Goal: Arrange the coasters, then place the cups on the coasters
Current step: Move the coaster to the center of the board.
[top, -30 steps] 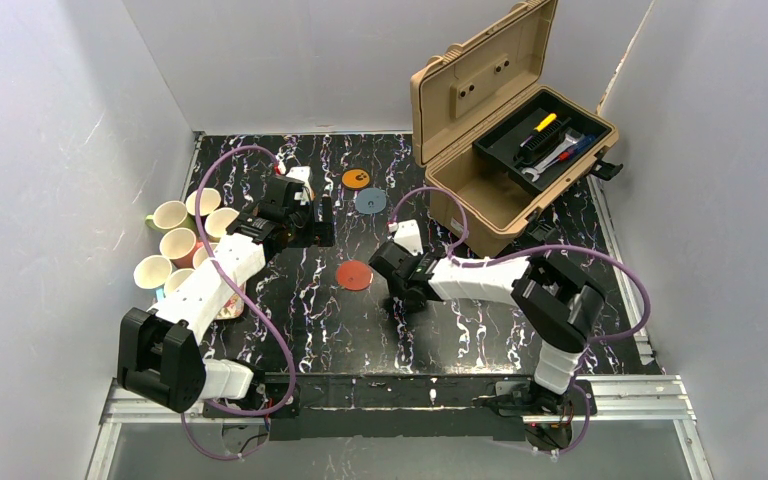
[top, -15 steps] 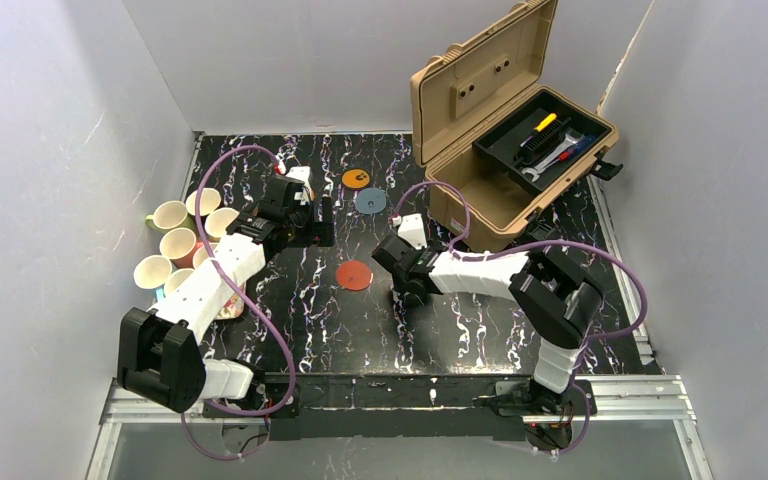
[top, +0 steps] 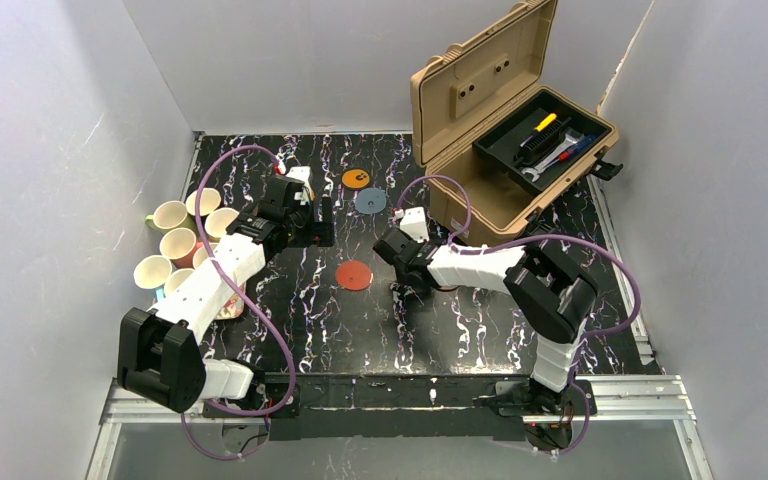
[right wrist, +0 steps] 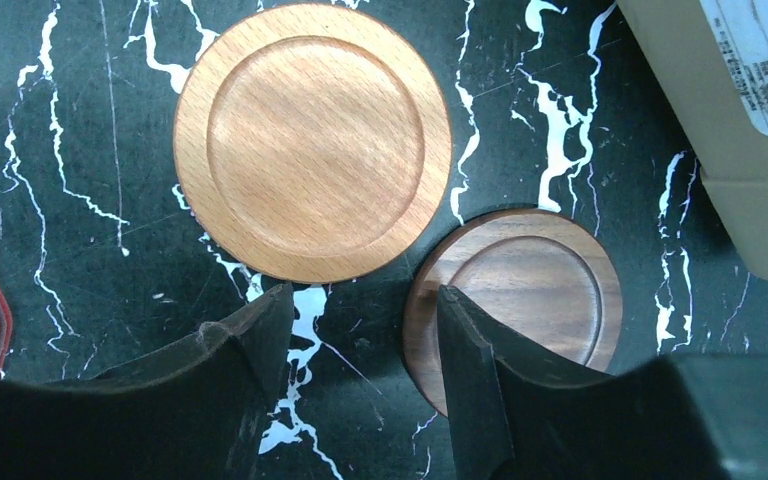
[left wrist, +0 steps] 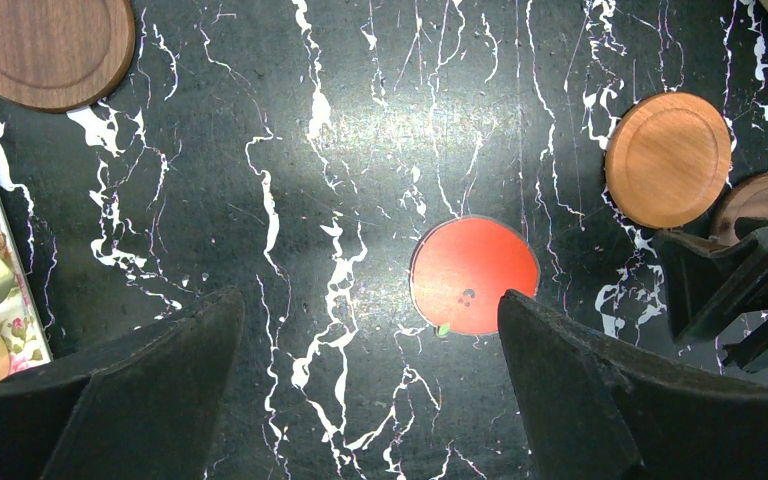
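Well, the right claw (right wrist: 362,300) hangs low just off the toolbox's (top: 460,100) near corner, jaws about half apart and holding nothing. One finger overlaps the rim of the dark wood coaster (right wrist: 530,290), which lies close to the toolbox wall. The light wood coaster (right wrist: 312,140) sits just beside it, a little further from the toolbox.

I'd guess it is lining up on one of these two. They are thin and flat, so a pinch from straight above has little to bite. Better to come down astride one rim, squarely, or slide the disc away from the toolbox first, without nudging its neighbour.

The left claw (left wrist: 370,300) hovers wide open and empty over the red coaster (left wrist: 474,275), further from the toolbox. The cups (top: 182,245) wait clustered at the table edge farthest from the toolbox, none on a coaster.
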You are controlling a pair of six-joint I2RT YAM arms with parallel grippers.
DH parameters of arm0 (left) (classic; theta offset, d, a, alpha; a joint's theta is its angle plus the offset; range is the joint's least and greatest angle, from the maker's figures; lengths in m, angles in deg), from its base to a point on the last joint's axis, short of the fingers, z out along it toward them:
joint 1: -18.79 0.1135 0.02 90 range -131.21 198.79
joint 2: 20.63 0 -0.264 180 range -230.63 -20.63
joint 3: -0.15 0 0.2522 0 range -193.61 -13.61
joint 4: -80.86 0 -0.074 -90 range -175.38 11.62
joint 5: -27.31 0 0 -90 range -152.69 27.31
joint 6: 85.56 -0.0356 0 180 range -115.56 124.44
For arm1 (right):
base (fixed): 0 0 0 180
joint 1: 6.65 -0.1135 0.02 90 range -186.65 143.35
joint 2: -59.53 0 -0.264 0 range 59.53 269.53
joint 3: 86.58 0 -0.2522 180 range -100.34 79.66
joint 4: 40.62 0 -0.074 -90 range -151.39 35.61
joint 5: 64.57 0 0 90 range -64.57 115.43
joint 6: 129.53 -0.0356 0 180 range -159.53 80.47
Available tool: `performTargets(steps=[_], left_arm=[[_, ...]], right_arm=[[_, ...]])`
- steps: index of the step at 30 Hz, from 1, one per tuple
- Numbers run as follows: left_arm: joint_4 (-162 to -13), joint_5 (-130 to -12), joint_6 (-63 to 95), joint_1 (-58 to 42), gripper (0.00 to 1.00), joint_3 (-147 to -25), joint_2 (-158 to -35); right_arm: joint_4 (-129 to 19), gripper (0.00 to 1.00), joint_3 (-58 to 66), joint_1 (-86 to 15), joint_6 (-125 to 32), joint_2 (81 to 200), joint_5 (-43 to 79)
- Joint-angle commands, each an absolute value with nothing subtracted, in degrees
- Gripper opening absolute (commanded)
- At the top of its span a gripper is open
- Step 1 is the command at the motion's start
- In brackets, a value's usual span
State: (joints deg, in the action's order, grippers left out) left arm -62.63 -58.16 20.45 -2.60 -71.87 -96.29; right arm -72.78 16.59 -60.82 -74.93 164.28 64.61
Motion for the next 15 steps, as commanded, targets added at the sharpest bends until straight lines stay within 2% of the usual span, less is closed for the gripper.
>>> performTargets(steps=[1,9,15], left_arm=[[-61.85,-57.93,19.77,-2.76,0.97,-74.08,-95.25],[-62.04,-58.63,19.71,-2.75,0.97,-73.97,-95.30],[-63.02,-62.65,19.97,-2.75,0.96,-73.81,-96.16]], right_arm=[[-74.31,0.63,15.13,-60.12,-74.60,165.23,67.24],[-74.89,0.63,15.22,-59.65,-74.69,164.31,67.64],[-72.06,0.66,15.92,-59.70,-72.27,160.37,62.37]])
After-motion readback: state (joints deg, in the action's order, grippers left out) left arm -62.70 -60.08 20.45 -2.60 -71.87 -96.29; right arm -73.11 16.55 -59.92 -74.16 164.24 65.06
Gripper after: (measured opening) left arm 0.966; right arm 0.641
